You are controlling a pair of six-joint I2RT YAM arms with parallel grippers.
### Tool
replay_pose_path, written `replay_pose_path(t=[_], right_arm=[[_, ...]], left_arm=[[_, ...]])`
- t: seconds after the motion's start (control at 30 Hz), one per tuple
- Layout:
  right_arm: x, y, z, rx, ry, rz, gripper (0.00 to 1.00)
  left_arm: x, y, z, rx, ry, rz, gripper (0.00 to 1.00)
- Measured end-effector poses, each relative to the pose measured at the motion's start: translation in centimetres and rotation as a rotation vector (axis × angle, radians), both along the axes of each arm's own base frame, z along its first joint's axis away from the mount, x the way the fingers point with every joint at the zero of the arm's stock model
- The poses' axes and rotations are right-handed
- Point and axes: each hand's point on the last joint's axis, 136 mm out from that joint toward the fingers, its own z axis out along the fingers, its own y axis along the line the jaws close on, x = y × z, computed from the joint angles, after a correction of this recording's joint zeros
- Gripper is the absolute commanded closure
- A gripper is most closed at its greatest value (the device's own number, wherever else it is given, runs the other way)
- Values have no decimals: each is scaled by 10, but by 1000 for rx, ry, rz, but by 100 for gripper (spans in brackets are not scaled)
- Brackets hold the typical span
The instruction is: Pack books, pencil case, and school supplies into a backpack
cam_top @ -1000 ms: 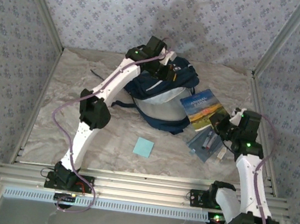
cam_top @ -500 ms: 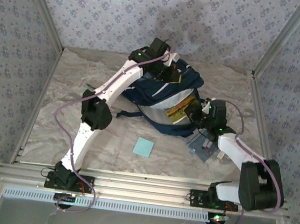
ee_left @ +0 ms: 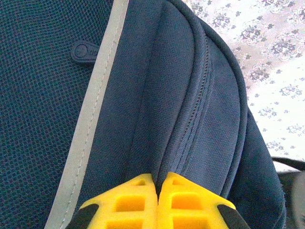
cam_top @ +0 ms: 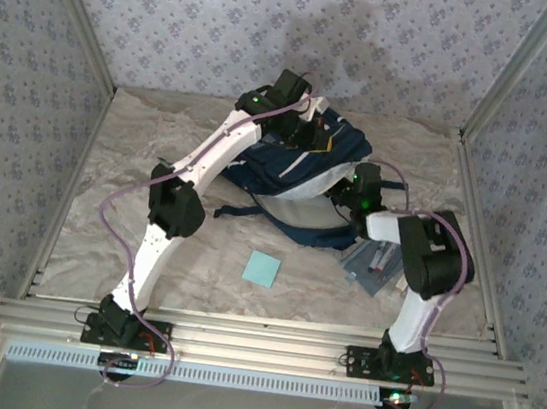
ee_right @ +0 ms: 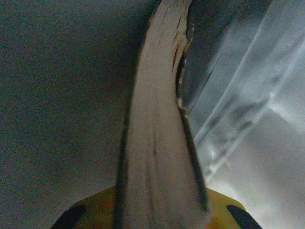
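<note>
While the book [ee_right: 157,119] is clamped edge-on in the right gripper [ee_right: 157,210], relation: the page edge is seen running straight out from the jaws, with the long axis pointed into the backpack [ee_left: 190,95].
Interior: dark fabric is seen on the book's left, pale shiny lining on its right.
Right jaws: closed on the near end of the book, which is gripped across its thickness.
Left gripper [ee_left: 157,179]: jaws shut tight, with a fold of navy fabric beside the zipper seam pinched between the yellow pads. The top flap is judged to be held up by this grip.
Mouth: faces the right arm in the top view.
Nearer arm: the right, placed at the opening. The left is occupied at the far top of the bag.
Pencil case [cam_top: 375,263]: flat on the table, just beside the right forearm, not yet packed.
Note pad [cam_top: 262,268]: flat on the table in front of the backpack, well apart from both grippers, not yet packed.
Next move (judged): the book is to be pushed along its own long axis, then released.
Risk: the cover may be caught on the lining if the book is tilted.
</note>
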Motion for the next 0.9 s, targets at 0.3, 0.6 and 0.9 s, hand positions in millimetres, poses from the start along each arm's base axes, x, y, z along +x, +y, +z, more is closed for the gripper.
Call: replay_pose_path(t=[0.3, 0.6, 0.9], right_arm=[[39, 21, -5, 20, -23, 5, 100], [46, 28, -17, 23, 24, 4, 49], [3, -6, -9, -53, 125, -19, 27]], left_arm=[[0, -1, -1, 7, -7, 5, 100], [9, 7, -4, 35, -26, 43, 100], [14, 12, -7, 38, -20, 52, 100]])
